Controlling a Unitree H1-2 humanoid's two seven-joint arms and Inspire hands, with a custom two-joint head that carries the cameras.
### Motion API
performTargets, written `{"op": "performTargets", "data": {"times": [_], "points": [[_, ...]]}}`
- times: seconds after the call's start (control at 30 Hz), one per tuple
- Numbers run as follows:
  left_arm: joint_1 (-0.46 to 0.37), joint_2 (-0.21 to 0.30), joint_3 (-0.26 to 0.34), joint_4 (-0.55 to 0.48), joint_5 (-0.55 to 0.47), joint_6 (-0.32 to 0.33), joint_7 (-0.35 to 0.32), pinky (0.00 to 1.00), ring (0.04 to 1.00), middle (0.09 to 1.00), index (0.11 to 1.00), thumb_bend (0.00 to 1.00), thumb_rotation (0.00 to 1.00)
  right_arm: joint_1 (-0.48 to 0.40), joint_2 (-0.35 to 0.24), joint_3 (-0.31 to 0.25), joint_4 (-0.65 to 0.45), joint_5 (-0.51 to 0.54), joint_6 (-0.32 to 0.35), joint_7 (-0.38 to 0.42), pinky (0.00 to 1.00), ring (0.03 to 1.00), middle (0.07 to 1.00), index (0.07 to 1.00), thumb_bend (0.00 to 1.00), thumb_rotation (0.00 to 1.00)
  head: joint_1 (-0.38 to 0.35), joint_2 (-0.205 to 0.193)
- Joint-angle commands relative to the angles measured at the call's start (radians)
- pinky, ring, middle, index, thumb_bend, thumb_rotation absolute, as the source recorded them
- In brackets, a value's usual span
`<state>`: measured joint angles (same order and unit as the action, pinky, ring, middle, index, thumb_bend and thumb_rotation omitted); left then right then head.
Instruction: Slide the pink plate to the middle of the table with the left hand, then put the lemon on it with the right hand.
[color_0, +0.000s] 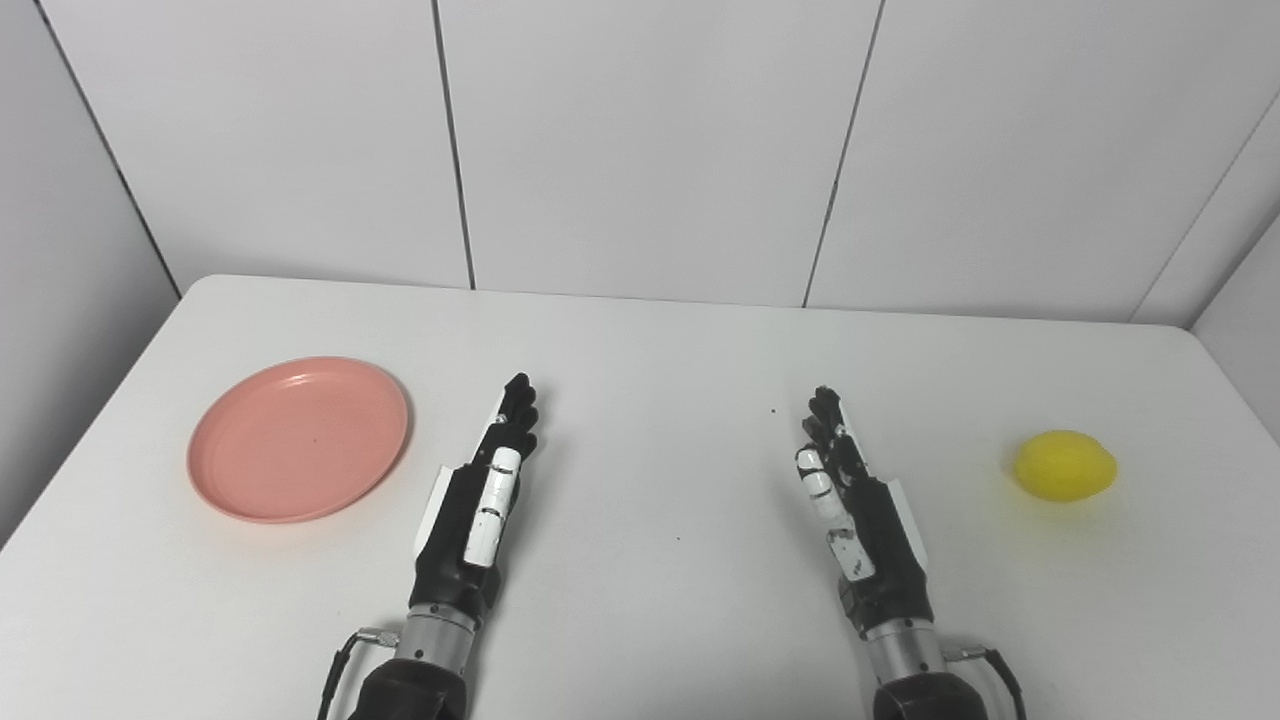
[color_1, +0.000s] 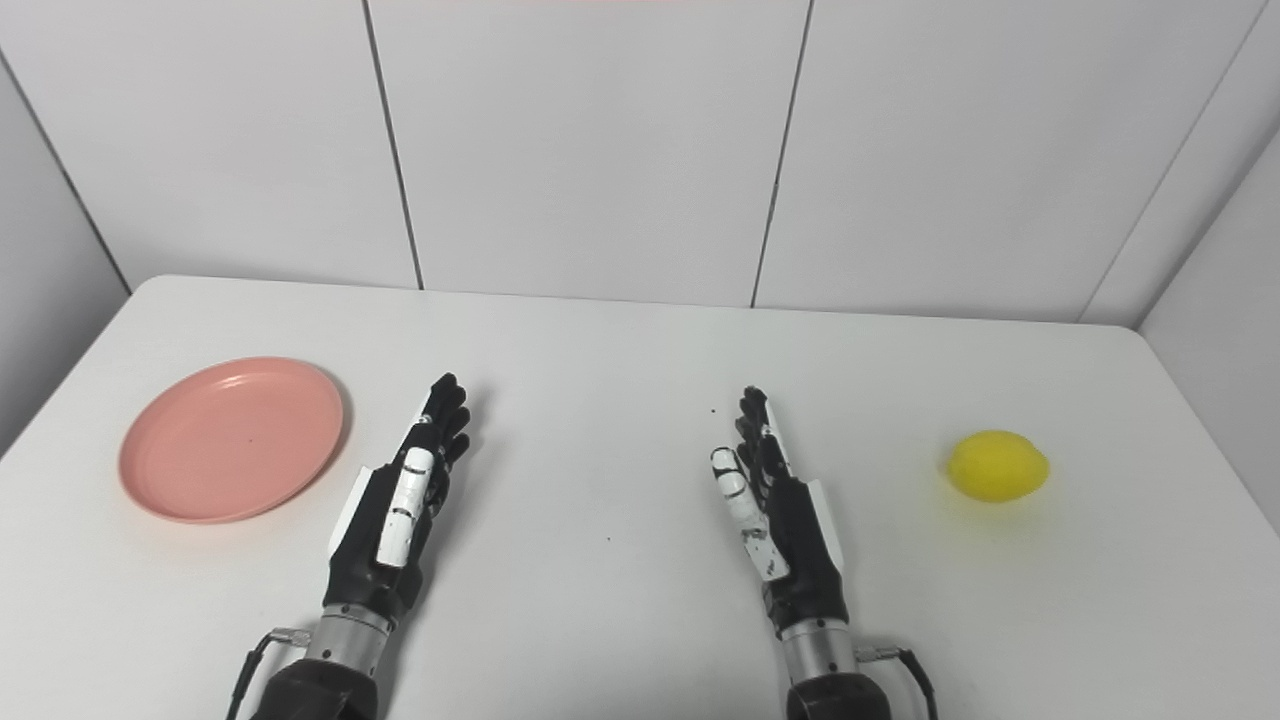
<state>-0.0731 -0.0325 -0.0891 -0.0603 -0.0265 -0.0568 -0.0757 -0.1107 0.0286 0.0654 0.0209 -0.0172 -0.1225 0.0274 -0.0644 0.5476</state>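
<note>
Both hands rest empty on the white surface, plate and lemon untouched at opposite sides.

The left hand (color_0: 487, 490) lies at about 7 o'clock from the surface (color_0: 660, 340) centre, fingers stretched forward and holding nothing; the right hand (color_0: 850, 500) lies at about 5 o'clock, likewise extended and empty; the pink plate (color_0: 298, 438) sits flat at 9 o'clock, near the left hand but apart from it; the lemon (color_0: 1064, 465) sits at 3 o'clock, well apart from the right hand.
</note>
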Motion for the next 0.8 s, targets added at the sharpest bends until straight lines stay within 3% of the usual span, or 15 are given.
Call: {"op": "performTargets", "data": {"times": [0.0,0.47,0.77], "points": [[-0.035,0.0,-0.002,-0.039,-0.009,-0.007,-0.011,1.0,1.0,1.0,1.0,0.46,1.0,-0.008,0.009,-0.003,0.008,0.011,-0.067,-0.001,0.98,0.983,0.985,0.977,0.56,0.86,0.002,0.003],[-0.038,0.006,-0.003,-0.047,0.007,0.02,-0.003,1.0,1.0,1.0,1.0,0.48,1.0,-0.01,0.012,-0.005,0.017,0.033,-0.086,0.003,0.99,0.986,0.995,0.989,0.5,0.93,0.002,0.007],[-0.038,0.004,0.001,-0.045,-0.004,0.016,-0.001,1.0,1.0,1.0,1.0,0.49,1.0,-0.009,0.014,-0.006,0.014,0.039,-0.083,0.001,0.98,0.979,0.987,0.981,0.51,0.89,0.006,0.011]]}}
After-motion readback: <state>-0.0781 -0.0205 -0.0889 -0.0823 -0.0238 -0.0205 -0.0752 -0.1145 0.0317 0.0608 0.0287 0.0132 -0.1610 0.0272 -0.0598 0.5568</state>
